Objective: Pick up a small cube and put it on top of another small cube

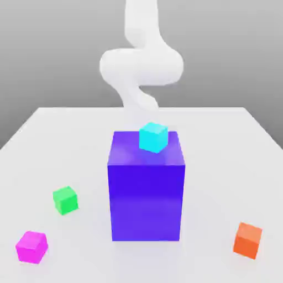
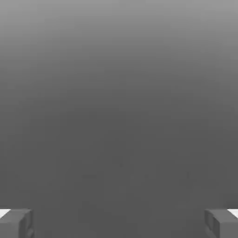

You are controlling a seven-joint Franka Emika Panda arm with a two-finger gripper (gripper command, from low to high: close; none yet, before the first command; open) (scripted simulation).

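Note:
Four small cubes are in the exterior view. A cyan cube [image 1: 153,136] sits on top of a tall purple block [image 1: 146,193] in the middle of the table. On the table itself, a green cube [image 1: 65,199] and a magenta cube [image 1: 31,246] lie toward the exterior view's left, and an orange cube [image 1: 247,239] lies toward its right. My white arm [image 1: 141,66] curls up behind the purple block. In the hand view my gripper [image 2: 119,223] is open, its grey fingertips [image 2: 16,222] far apart with nothing between them, facing plain grey background.
The white table [image 1: 221,143] stretches around the purple block, which stands as a tall obstacle at its centre. The magenta and orange cubes lie close to the near edge.

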